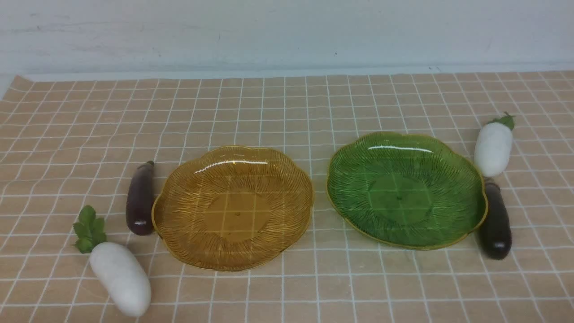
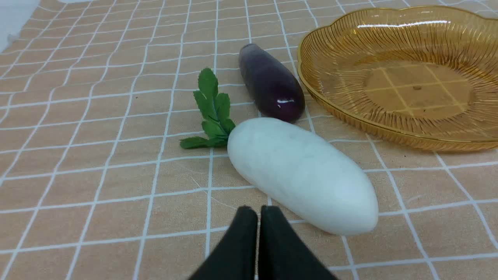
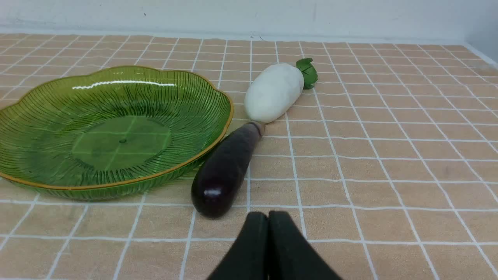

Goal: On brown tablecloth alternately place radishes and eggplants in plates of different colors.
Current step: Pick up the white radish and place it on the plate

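Left hand (image 2: 257, 212) and right hand (image 3: 267, 216), fingers pressed together, over the tan-brown grid-lined tablecloth (image 1: 287, 112).
The amber ribbed plate (image 1: 233, 149) has a dark purple eggplant (image 1: 140, 199) just beside it at 9 o'clock and a white leafy radish (image 1: 120, 278) at 8. The green ribbed plate (image 1: 406, 134) has a second white radish (image 1: 493, 150) at 2 and a second purple eggplant (image 1: 495, 222) at 4.

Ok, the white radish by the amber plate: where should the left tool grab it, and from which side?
I'd take the radish across its fat white middle, from above: it lies flat on the tablecloth with both long sides free. Avoid the floppy leaves and the eggplant near that end. The left tool is shut; open first.
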Robot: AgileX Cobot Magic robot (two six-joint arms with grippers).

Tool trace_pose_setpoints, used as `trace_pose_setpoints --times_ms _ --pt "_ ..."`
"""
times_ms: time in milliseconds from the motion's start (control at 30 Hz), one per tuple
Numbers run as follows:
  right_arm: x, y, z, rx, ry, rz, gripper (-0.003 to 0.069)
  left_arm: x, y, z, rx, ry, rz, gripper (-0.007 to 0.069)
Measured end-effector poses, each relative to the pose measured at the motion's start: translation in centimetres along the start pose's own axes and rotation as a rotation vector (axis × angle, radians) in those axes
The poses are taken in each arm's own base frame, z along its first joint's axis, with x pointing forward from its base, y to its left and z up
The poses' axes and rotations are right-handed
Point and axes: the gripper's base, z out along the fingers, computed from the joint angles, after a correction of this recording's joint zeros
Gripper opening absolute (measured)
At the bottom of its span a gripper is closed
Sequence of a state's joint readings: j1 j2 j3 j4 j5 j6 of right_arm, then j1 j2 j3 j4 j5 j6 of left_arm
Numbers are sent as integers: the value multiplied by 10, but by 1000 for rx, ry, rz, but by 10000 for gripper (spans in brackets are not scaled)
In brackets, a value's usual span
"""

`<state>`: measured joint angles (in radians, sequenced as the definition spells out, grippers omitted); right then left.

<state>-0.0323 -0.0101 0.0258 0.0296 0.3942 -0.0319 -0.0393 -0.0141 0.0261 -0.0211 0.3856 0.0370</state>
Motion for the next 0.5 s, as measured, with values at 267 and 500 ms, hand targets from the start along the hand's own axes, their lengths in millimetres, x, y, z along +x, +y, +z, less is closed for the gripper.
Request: trace_pose_setpoints --times_ms 267,500 --pt "0 0 0 0 0 0 -15 0 0 0 0 0 0 -3" --pt "0 0 0 0 0 0 -15 0 4 0 -46 3 140 -3"
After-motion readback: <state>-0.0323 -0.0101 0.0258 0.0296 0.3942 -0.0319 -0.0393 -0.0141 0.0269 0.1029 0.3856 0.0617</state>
